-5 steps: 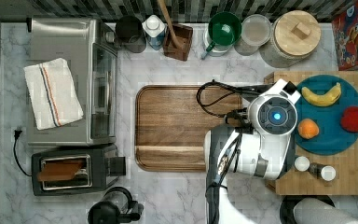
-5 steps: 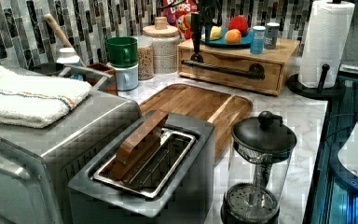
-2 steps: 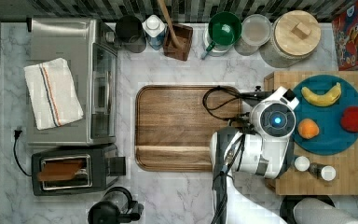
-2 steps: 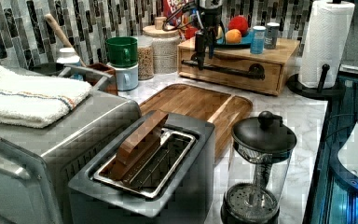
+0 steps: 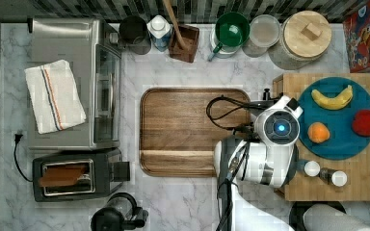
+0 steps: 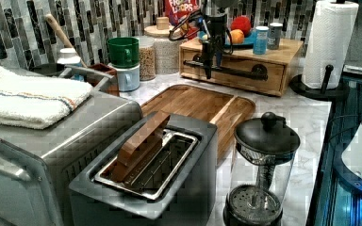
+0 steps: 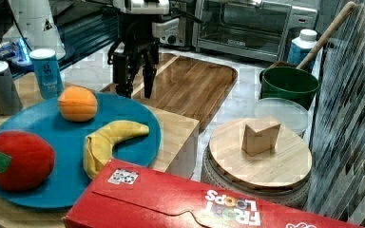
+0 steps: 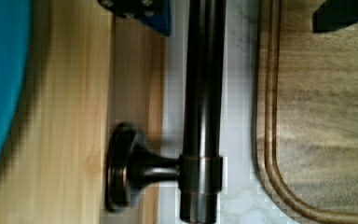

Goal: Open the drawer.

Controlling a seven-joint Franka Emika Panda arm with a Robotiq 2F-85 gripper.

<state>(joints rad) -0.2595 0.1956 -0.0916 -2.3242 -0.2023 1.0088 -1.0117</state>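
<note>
The drawer (image 6: 238, 81) is a light-wood front in the block under the teal plate, and it sits closed. Its black bar handle (image 6: 235, 71) runs across the front. My gripper (image 6: 211, 69) hangs at the handle's end on the left view's left, open, with one finger on each side of the bar. The wrist view has the handle (image 8: 203, 93) running between the two fingertips (image 8: 140, 9), with the drawer front (image 8: 137, 79) beside it. In the right view the open gripper (image 7: 135, 86) points down just off the block's edge.
The brown wooden tray (image 5: 188, 130) lies directly in front of the drawer. A teal plate (image 5: 339, 139) with fruit and two shakers (image 5: 312, 168) sit on the block top. A paper towel roll (image 6: 329, 42), coffee press (image 6: 264, 160) and toaster (image 6: 146, 174) stand nearby.
The arm has shifted slightly along the drawer front and the gripper has come down from above the block to the level of the handle, now straddling the bar.
</note>
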